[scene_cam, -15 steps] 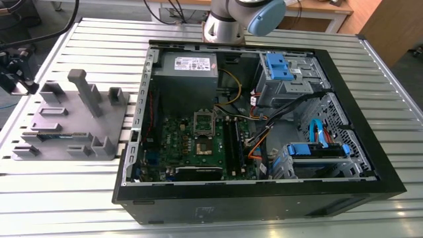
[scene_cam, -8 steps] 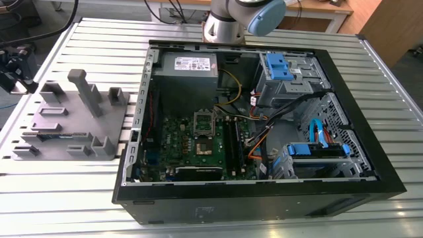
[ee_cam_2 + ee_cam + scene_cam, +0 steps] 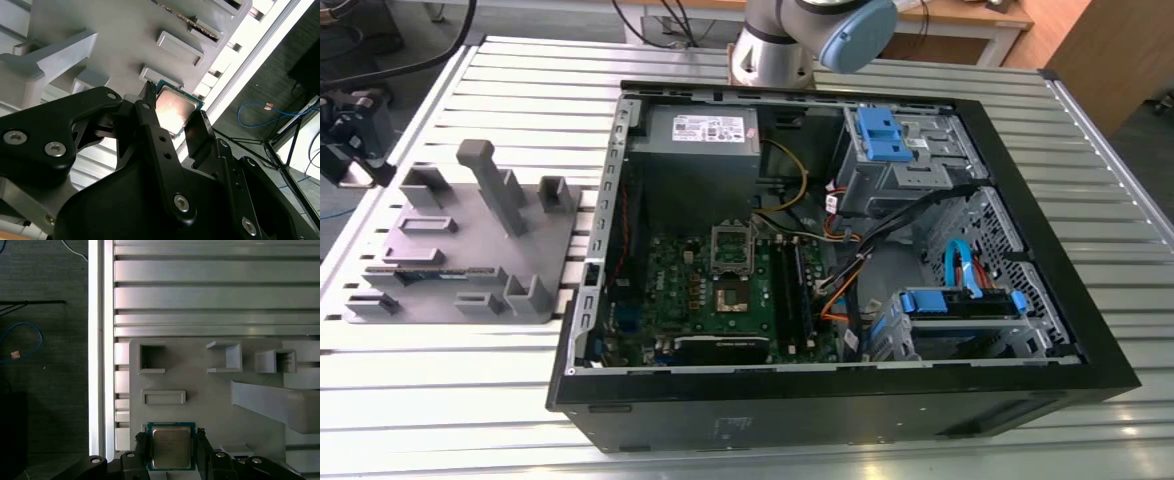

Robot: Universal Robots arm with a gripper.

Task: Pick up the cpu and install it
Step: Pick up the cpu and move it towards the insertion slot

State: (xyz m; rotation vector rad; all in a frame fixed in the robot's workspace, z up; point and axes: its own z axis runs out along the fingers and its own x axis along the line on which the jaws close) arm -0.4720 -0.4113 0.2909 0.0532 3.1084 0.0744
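1. First wrist view: beneath and beyond the fingers (image 3: pixel 142 446) runs a slatted aluminium table (image 3: pixel 215 297). Past its edge, off to one side of the fingers, lies dark floor (image 3: pixel 45 405) with a loose blue cable (image 3: pixel 22 340).
2. Just beyond the fingertips a grey tray (image 3: pixel 200 400) rests on the slats. Square pockets, a shallow rectangular frame and a ramped block rise from it.
3. In the exterior view an open computer case (image 3: pixel 854 405) lies on the same table, just beside the tray. It holds a green motherboard (image 3: pixel 720 290), a grey power supply (image 3: pixel 704 130), blue-tabbed drive bays and bundled wiring.
4. In both wrist views the cpu (image 3: pixel 171 449) (image 3: pixel 174 109) sits between the two black fingers of the gripper (image 3: pixel 171 435) (image 3: pixel 175 102), at the tray's nearest edge, its shiny top facing the cameras. The fingers are closed against two opposite edges of the cpu.
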